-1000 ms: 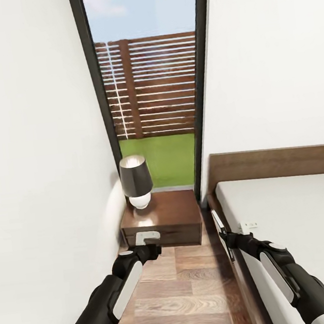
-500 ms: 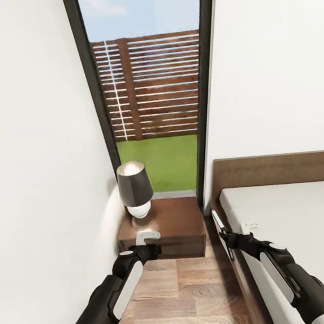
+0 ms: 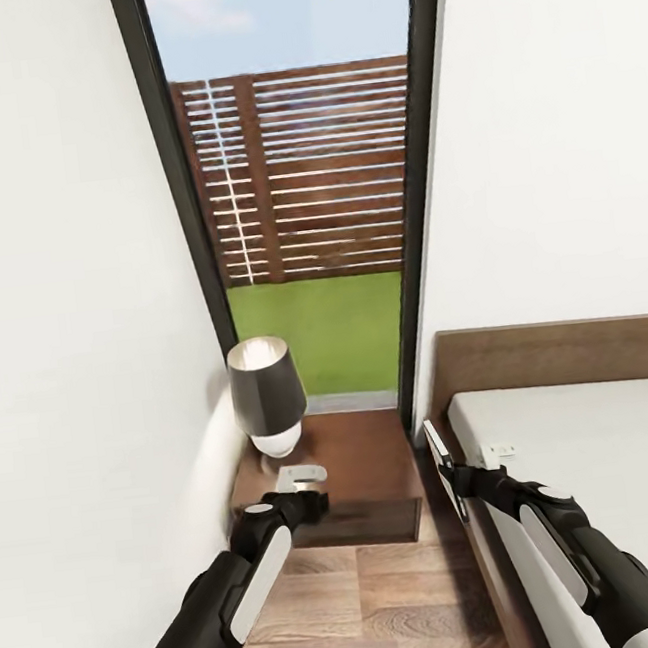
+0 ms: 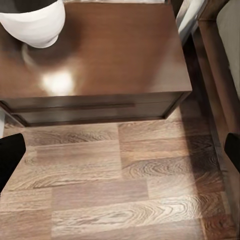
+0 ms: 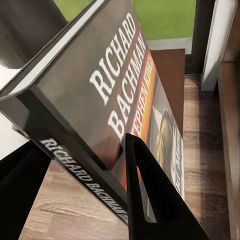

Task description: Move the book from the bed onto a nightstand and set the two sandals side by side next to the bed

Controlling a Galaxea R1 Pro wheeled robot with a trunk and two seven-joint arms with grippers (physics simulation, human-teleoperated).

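The dark-brown nightstand stands under the window, between the wall and the bed. In the left wrist view its glossy top and drawer front lie just ahead. My left gripper hovers open and empty in front of it, with one dark finger at each side of that view. My right gripper is shut on the book, seen edge-on beside the bed's corner. The right wrist view shows the cover in grey with white and orange lettering, pinched between the fingers. The sandals are out of view.
A dark-shaded lamp with a white base takes the nightstand's wall-side half. A white wall runs close on the left. A strip of wood-plank floor lies between the wall and the bed frame. A tall dark-framed window is behind.
The camera has moved toward the nightstand, so the nightstand and lamp sit lower and nearer. Both arms keep the same pose, and the book stays in the right gripper.
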